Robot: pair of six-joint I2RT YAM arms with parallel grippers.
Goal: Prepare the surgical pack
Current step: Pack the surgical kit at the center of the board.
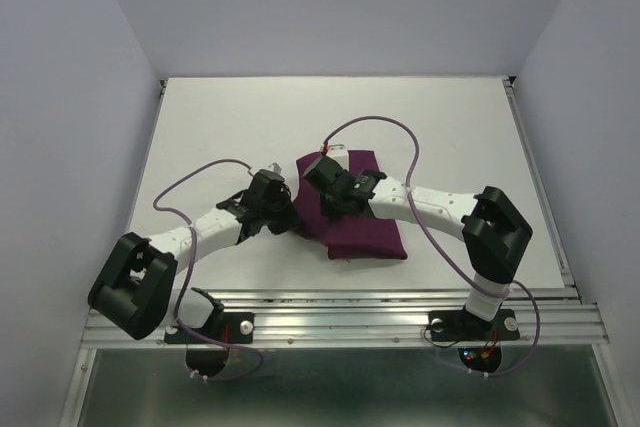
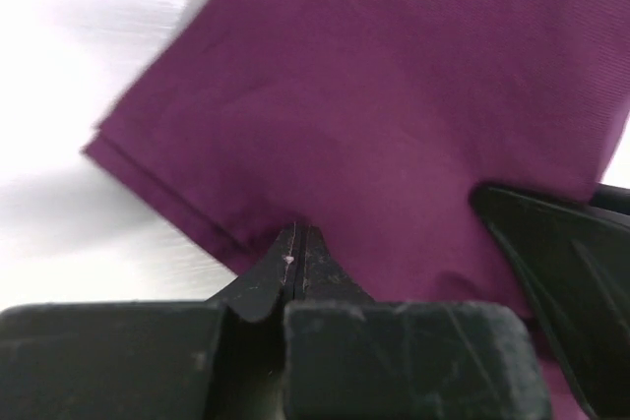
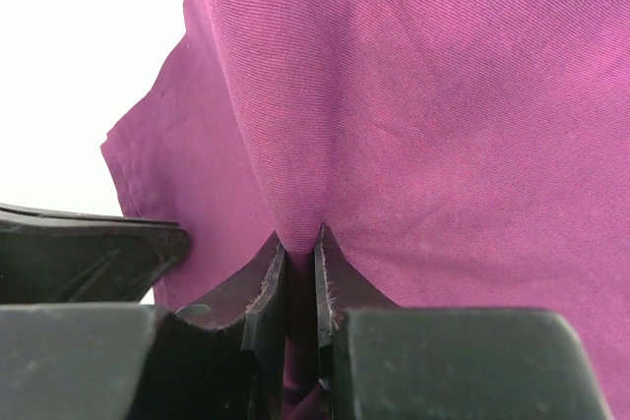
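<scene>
You have the surgical pack lying near the middle of the table, between the two arms. It is already folded into a rough, layered rectangle, so the folding looks well along. What is left, I judge, is one more tuck or a tidy-up at its left side. Your right gripper is clenched on a raised pinch of the cloth. Your left gripper is closed tight, with its tips at the pack's layered edge. You cannot tell whether it has nipped a layer. The fabric is deep purple, matte and finely woven. It lies smooth apart from the puckers at the grip, and its stacked edges show on the left.
</scene>
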